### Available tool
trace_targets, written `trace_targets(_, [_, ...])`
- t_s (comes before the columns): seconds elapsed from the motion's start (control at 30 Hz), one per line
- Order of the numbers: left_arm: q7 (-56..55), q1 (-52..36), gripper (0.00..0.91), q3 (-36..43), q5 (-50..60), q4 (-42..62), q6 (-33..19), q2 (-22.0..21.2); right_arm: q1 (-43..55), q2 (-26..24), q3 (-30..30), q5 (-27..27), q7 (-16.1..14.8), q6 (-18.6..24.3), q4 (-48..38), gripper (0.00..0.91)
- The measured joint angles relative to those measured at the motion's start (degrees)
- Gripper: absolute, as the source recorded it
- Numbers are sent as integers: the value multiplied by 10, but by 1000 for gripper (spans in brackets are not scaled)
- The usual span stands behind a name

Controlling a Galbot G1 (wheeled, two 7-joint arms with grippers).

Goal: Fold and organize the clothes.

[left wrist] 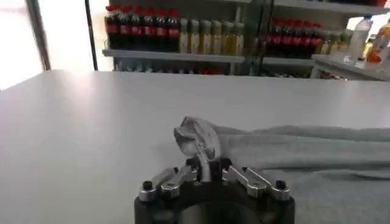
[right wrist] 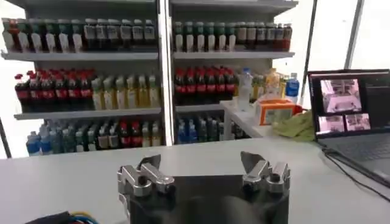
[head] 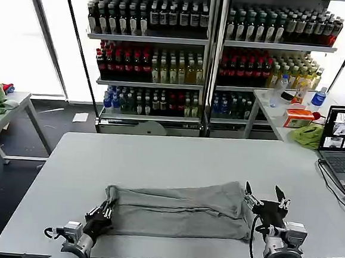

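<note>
Folded grey shirt [head: 178,210] lies rumpled on the counter [head: 158,158] — left end effector [head: 101,212] pinches its far-left corner; right end effector [head: 267,199] gapes empty.

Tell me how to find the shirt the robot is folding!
Look at the big grey table in front of the drink shelves. Near its front edge lies a light grey shirt, folded into a long strip between the robot's two arms. The left claw pinches one corner, the open right claw is raised at the other end; the cloths on the side tables are bright green.
</note>
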Motion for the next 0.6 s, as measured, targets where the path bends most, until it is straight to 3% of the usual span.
trace_targets(0.33, [5,11,0,-36,-9,-10,-5,26,12,-2,-5,2,0,0,-10,907])
trace_targets(0.6, [7,20,0,-143,-61,2,-11,112,27,0,-16,2,-3,1,-19,907])
